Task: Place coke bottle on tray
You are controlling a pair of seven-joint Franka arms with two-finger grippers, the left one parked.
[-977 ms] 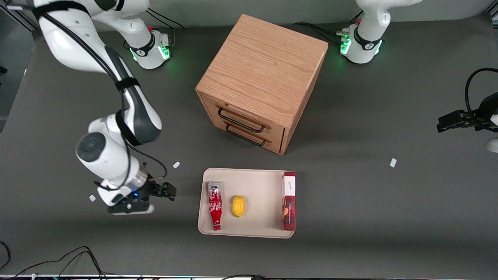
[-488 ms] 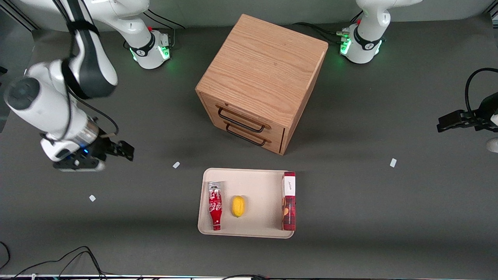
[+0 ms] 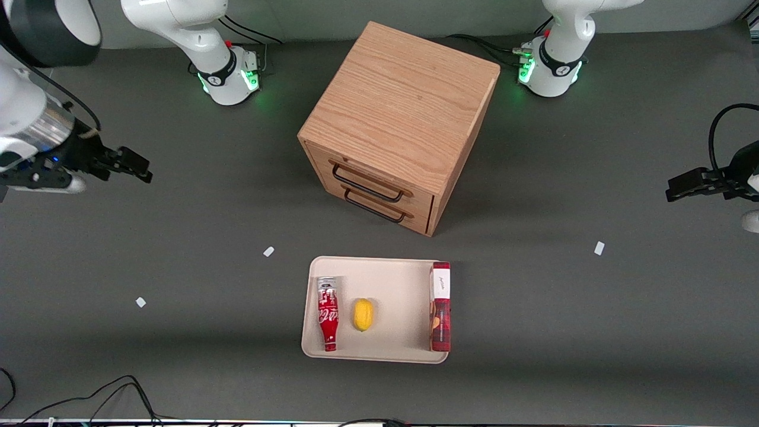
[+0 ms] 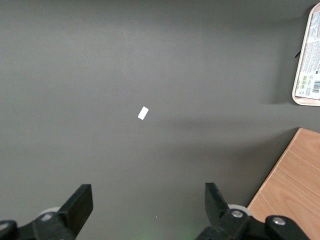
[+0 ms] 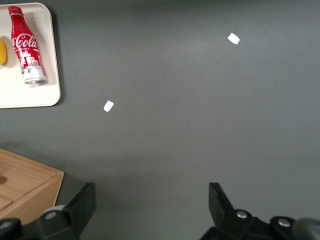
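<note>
You've got the coke bottle (image 3: 327,313) lying flat in the tray (image 3: 391,279), at the tray's end toward the working arm, silver base pointing at the wooden drawer cabinet (image 3: 398,127), neck toward the front camera. A yellow lemon (image 3: 363,314) lies just beside it, apart from it. A red box (image 3: 440,306) sits along the tray's end toward the parked arm.

The gripper (image 3: 127,165) hangs well apart from the tray, out at the working arm's end of the table, holding nothing. Front view shows it only side-on. The right wrist view gives you what the front one doesn't: both fingers (image 5: 80,202) spread wide, bare gray table (image 5: 200,115) between them. That view also catches the bottle (image 5: 26,44) on the tray's corner (image 5: 40,97), a sliver of lemon (image 5: 2,52), two white tape bits (image 5: 108,105) and the cabinet's edge (image 5: 25,187).

The left wrist view misses the bottle; you only get a tray end with the box's printed label (image 4: 310,65), one tape bit (image 4: 143,113) and a cabinet corner (image 4: 292,185).
</note>
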